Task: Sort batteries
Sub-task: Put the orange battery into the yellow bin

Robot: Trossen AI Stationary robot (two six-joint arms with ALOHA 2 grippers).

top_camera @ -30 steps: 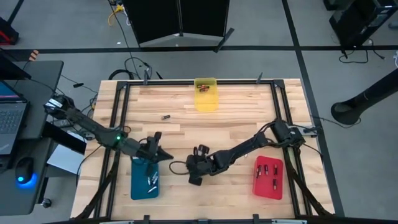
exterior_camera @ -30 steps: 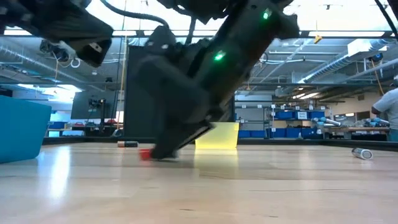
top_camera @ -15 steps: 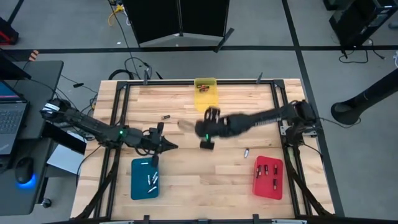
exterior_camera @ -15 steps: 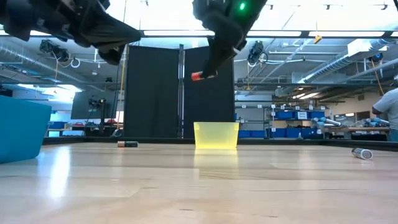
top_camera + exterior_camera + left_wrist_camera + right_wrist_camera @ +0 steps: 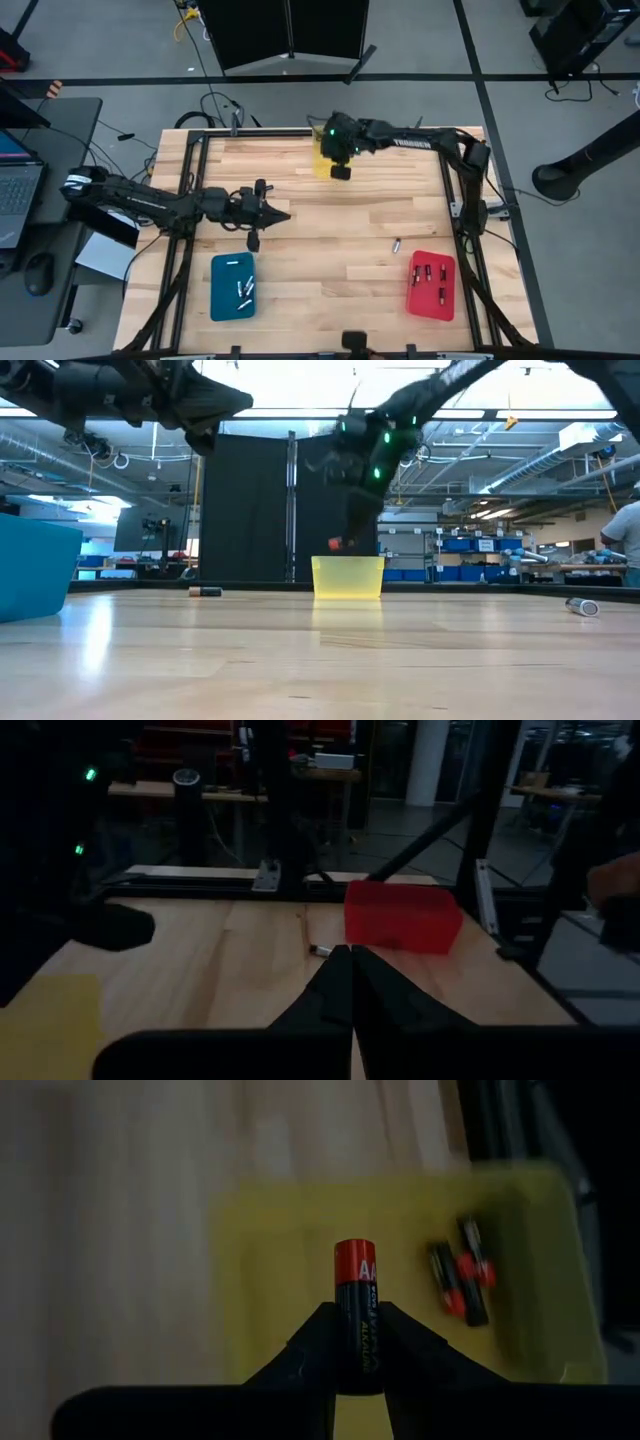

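Carried up from frame centre, the right gripper (image 5: 340,172) pinches a red-tipped battery (image 5: 354,1310) over the yellow tray (image 5: 322,165) at top centre, the left gripper (image 5: 283,215) is closed empty, and two loose batteries (image 5: 267,187) remain.

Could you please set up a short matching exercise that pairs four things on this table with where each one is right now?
Things:
1. red-and-black battery
2. yellow tray
3. teal tray
4. silvery battery

Places:
A. front of the table, on the left arm's side
B. lying loose on the wood, just beside the red tray
C. clamped in the right gripper
D. back edge of the table, under the right gripper

Pairs: 1-C, 2-D, 3-A, 4-B
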